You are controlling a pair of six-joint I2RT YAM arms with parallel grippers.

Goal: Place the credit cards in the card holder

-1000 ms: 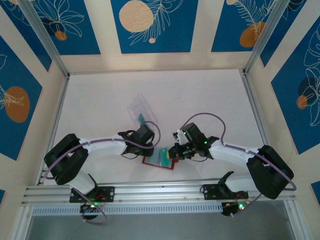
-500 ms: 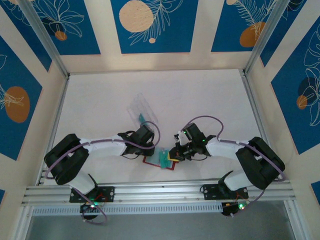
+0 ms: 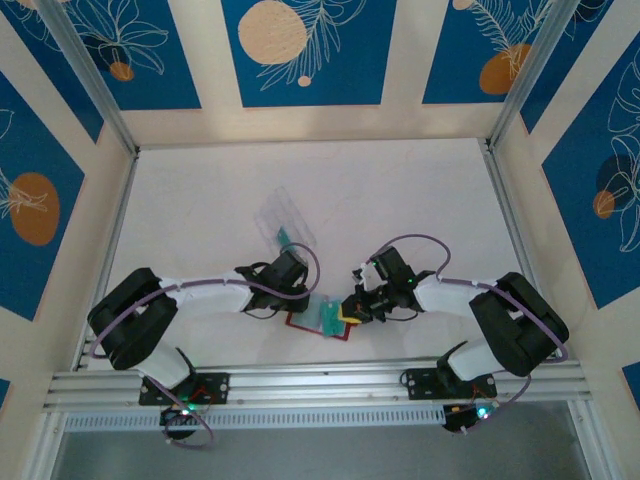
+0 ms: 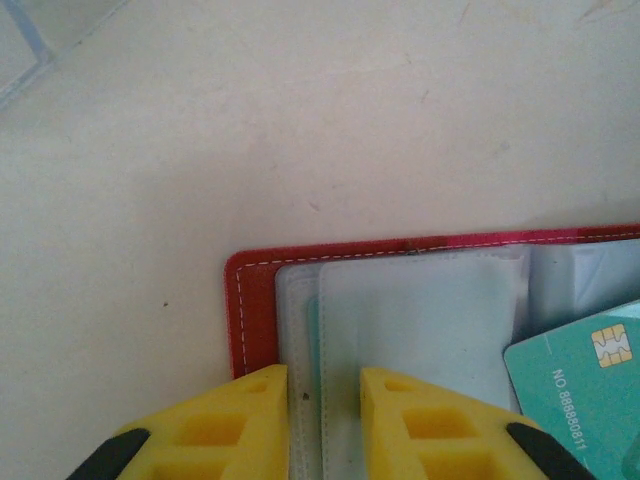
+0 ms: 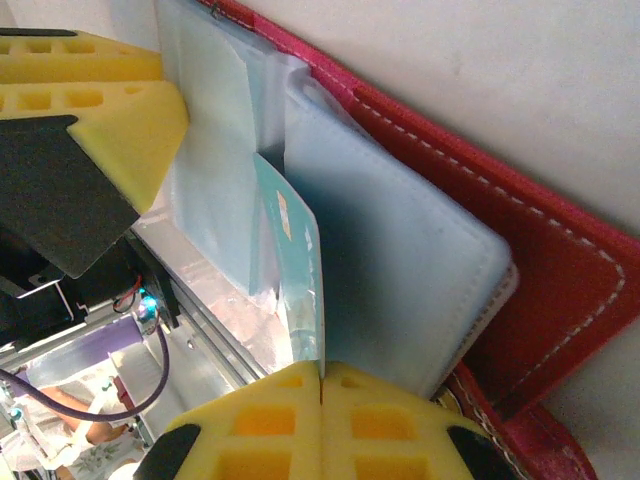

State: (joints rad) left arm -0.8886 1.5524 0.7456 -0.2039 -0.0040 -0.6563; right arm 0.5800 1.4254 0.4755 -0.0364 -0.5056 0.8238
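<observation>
The red card holder [image 3: 299,323] lies open near the table's front edge, its clear sleeves [image 4: 420,310] fanned out. My left gripper [image 3: 302,304] stands a little open, its yellow tips [image 4: 323,385] resting on the sleeves at the holder's left edge [image 4: 250,300]. My right gripper [image 3: 346,312] is shut on a teal credit card [image 5: 300,260], held on edge with its far end among the sleeves above the red cover [image 5: 480,200]. The same card [image 4: 590,380] shows its chip in the left wrist view. A teal strip [image 4: 312,340] sits inside one sleeve.
A clear plastic case [image 3: 283,218] lies on the white table [image 3: 420,200] behind the left arm, with another teal card [image 3: 284,237] at its near end. Metal rails [image 3: 320,385] run along the front edge, close below the wallet.
The right arm has lowered and turned the held card slightly over the open holder. The left arm has not moved.
</observation>
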